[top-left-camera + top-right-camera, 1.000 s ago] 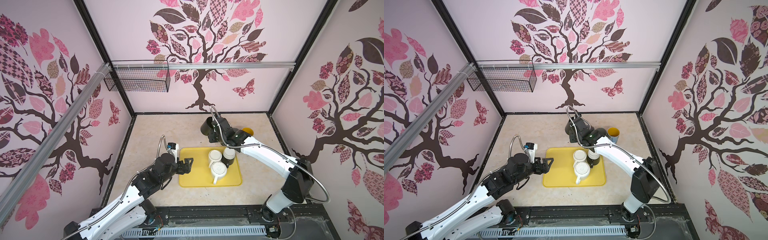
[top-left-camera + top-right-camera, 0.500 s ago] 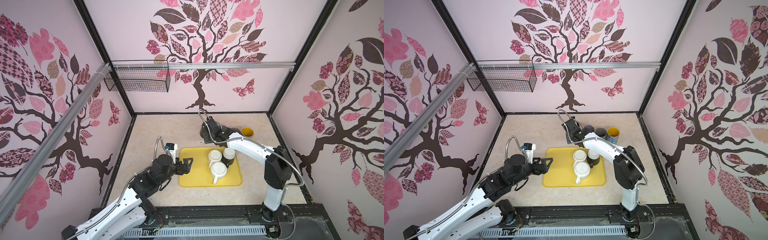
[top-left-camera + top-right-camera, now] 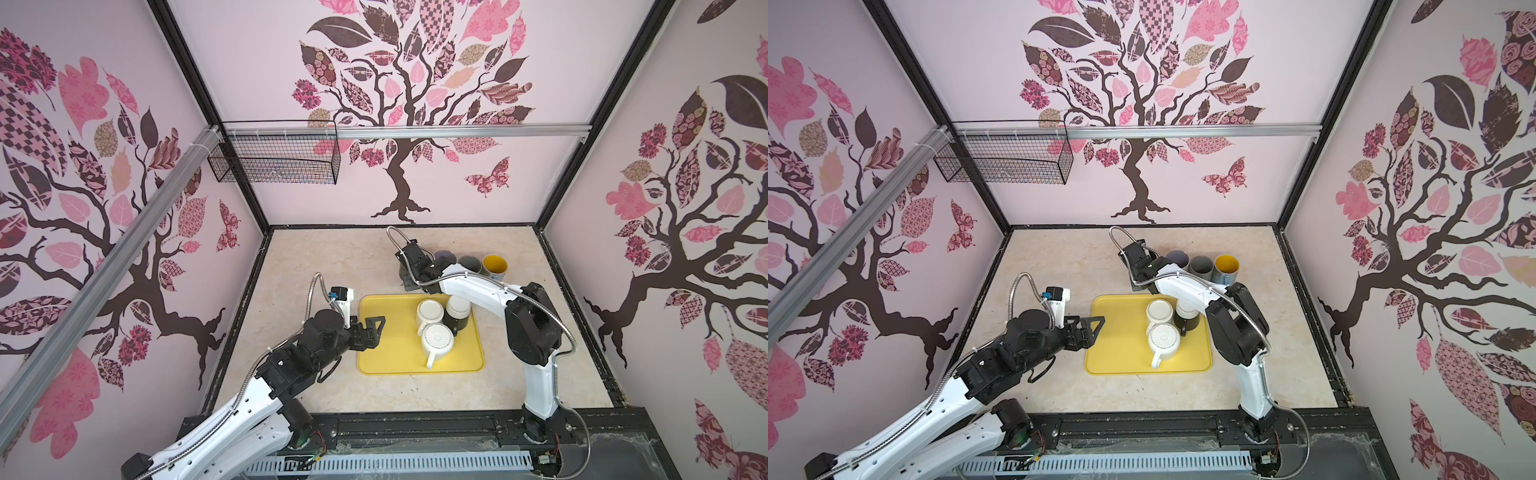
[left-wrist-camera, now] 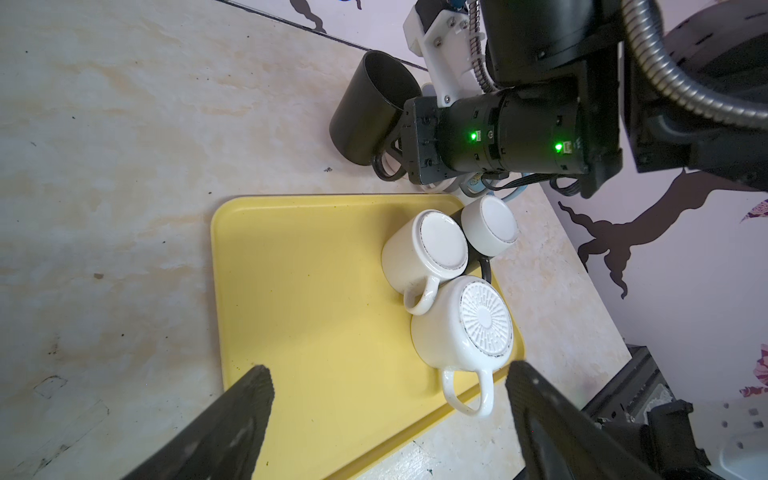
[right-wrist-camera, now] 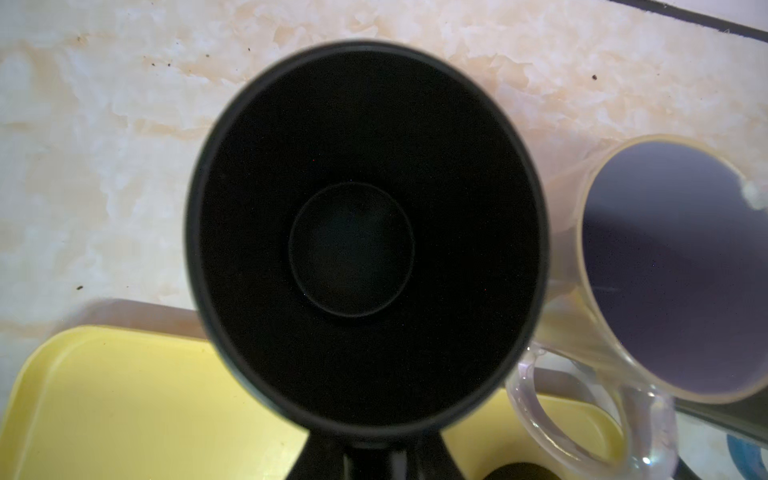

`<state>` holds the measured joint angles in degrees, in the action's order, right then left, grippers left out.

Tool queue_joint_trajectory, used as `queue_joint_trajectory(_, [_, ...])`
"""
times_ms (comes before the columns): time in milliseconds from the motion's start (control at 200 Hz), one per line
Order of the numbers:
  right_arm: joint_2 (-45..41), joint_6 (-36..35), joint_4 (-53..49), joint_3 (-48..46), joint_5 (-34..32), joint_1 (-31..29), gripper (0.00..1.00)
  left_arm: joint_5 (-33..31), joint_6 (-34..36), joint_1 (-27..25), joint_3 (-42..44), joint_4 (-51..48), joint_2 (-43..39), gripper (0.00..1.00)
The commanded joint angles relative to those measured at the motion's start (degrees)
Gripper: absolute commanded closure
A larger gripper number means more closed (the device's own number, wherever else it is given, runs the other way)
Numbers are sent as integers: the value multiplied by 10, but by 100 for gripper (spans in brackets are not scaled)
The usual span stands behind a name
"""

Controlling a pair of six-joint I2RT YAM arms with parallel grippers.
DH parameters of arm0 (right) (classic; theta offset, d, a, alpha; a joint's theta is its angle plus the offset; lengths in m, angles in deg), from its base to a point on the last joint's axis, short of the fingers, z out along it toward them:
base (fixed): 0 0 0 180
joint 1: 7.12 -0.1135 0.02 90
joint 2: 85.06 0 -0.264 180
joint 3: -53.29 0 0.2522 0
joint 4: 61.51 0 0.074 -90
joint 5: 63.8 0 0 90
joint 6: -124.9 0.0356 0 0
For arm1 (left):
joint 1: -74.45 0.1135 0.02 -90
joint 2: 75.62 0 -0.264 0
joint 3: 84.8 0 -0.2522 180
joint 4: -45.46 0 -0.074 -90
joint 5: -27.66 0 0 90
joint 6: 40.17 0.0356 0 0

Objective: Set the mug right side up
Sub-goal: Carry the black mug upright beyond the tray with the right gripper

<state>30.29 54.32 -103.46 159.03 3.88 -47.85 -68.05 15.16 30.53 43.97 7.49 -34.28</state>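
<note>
A black mug stands mouth up on the marble tabletop just behind the yellow tray. My right gripper is shut on it at the handle side. In the right wrist view the mug's open mouth fills the frame above the gripper. In both top views the right wrist hides most of it. My left gripper hangs open over the tray's left edge, holding nothing; its fingers frame the tray.
Three mugs stand upside down on the tray: a white one, a white one with a ribbed base and a dark one with a white base. Behind the tray stand upright a purple-lined glass mug, a grey mug and a yellow-lined mug.
My right arm has brought the black mug down and to the left, from up in the air to the tabletop beside the row of mugs. The left arm has hardly moved.
</note>
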Motion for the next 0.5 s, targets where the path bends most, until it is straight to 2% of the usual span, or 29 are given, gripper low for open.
queue_joint_trajectory(0, [13,-3,28,35,-23,7,100,2,4,-2,10,-2,-4,9])
queue_joint_trajectory(495, [27,3,41,14,-9,31,100,2,4,-2,14,-2,-2,9])
